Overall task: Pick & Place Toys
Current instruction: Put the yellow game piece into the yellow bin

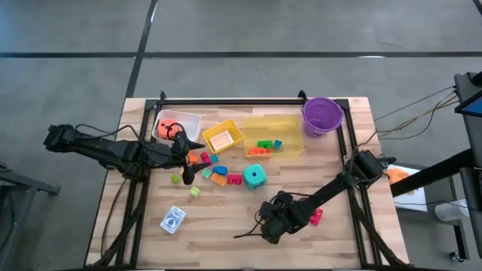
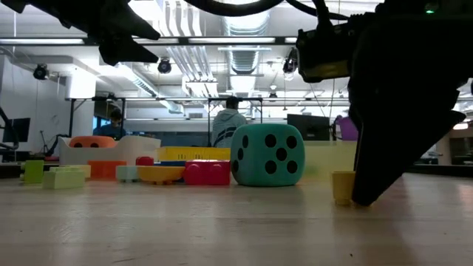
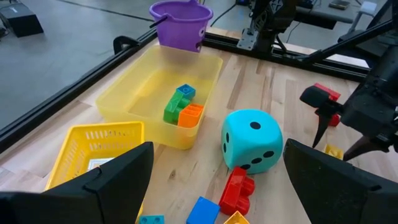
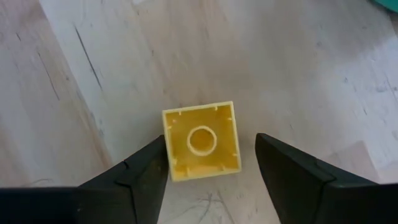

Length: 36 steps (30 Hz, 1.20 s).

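Observation:
A small yellow brick (image 4: pixel 202 142) lies on the table with its hollow underside up; it also shows in the low view (image 2: pixel 342 187). My right gripper (image 1: pixel 269 226) is open, pointing down at the table's near middle, with a finger on either side of the brick (image 4: pixel 210 146). My left gripper (image 1: pixel 183 154) is open and empty (image 3: pixel 217 148), above the scattered bricks (image 1: pixel 215 173) left of centre. A teal die (image 1: pixel 254 177) stands on the table. A blue-white card box (image 1: pixel 173 220) lies near the front left. My right gripper's fingers point down on either side of the yellow brick, which rests flat on the table. One fingertip (image 4: pixel 155 158) stands right at the brick's side (image 4: pixel 166 149); I cannot tell whether it touches. The other finger stands clear of it.
A clear bin holding an orange die (image 1: pixel 167 123), a yellow basket (image 1: pixel 222 137), a yellow see-through bin (image 1: pixel 290 124) with a few bricks and a purple bucket (image 1: pixel 322 114) line the far side. A pink brick (image 1: pixel 316 217) lies beside my right arm.

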### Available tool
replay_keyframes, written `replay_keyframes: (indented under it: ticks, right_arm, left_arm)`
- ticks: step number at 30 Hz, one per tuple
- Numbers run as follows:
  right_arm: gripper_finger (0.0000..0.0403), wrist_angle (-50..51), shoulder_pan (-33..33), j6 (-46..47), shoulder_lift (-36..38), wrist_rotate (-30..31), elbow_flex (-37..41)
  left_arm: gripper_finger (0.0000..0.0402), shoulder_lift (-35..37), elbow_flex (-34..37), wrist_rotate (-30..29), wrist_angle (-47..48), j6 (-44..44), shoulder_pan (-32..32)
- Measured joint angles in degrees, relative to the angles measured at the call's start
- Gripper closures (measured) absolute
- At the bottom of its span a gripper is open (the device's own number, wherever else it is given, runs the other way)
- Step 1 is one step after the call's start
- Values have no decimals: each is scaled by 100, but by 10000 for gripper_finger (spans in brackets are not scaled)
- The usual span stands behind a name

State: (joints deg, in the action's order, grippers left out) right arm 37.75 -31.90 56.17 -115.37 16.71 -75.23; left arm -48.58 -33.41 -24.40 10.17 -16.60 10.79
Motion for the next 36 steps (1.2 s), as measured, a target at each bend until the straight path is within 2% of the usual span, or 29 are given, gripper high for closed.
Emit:
replay_keyframes:
  ticks: [8,14,23,36]
  right_arm:
    - [271,-108,9,-204,0,2,3]
    - [272,-115,9,-253,0,16,0]
    - [272,-86,6,-551,109,471,-213]
    - [272,487,62,-1032,1377,1821,-233]
  left_arm:
    - [43,0,0,0,0,13,0]
    - [43,0,0,0,0,11,0]
    - [43,0,0,0,2,11,0]
    - [43,0,0,2,87,11,0]
